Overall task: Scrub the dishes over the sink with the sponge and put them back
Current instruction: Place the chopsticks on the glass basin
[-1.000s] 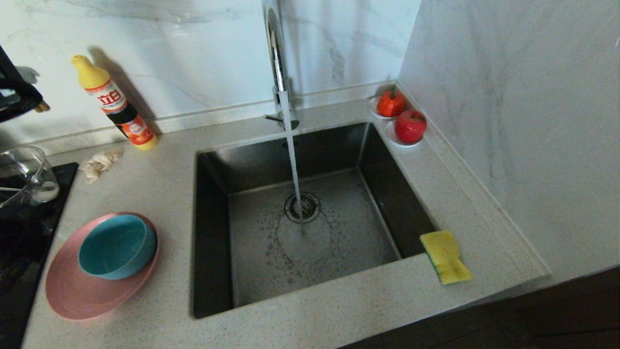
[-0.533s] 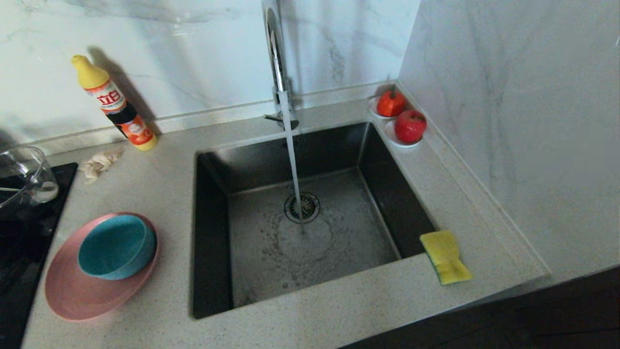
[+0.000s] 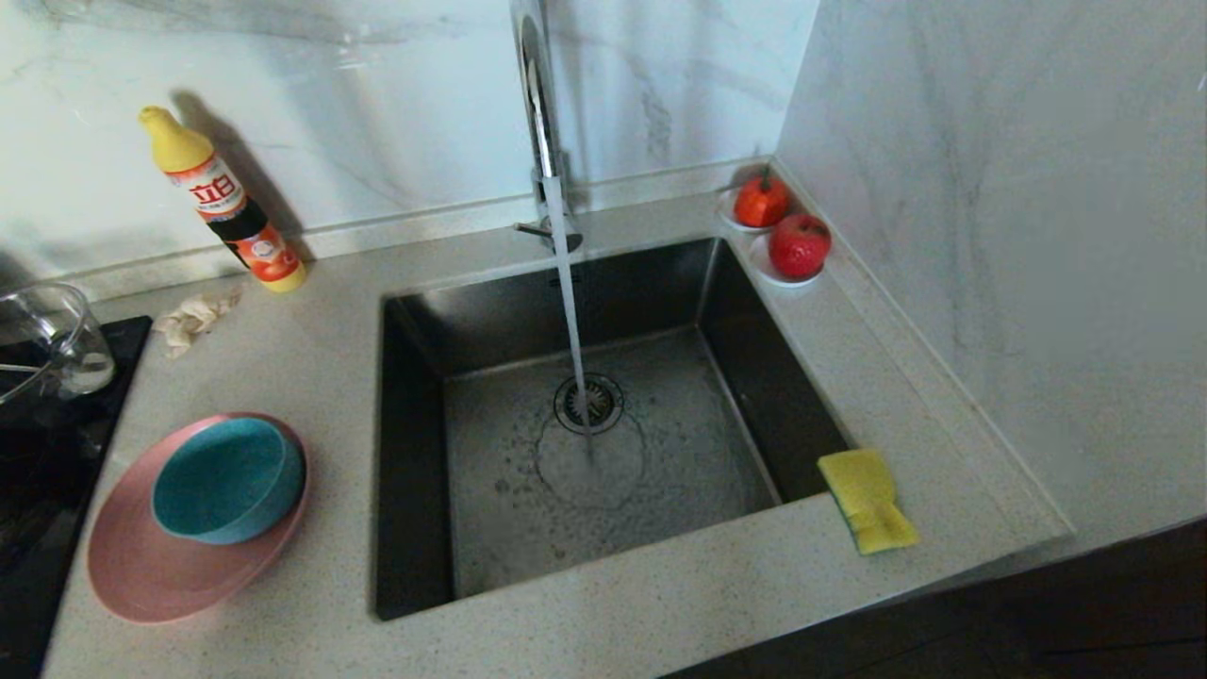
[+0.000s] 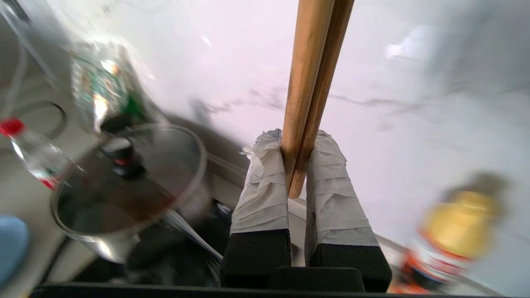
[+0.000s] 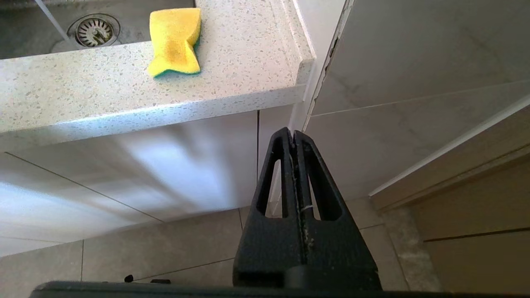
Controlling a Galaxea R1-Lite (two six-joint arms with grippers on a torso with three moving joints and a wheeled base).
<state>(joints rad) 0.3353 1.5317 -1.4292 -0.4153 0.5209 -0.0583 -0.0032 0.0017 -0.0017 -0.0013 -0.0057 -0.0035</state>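
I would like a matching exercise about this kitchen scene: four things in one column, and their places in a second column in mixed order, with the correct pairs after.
Things:
1. smaller round teal bowl
2. rectangular yellow sponge
3. thin brown wooden chopsticks
4. two red fruits on small white saucers

Places:
A. counter corner behind the sink, by the wall
B. between the left gripper's taped fingers
C. on the wide shallow pink plate
D. counter edge at the square steel sink's near right corner

Pairs: 1-C, 2-D, 3-B, 4-A
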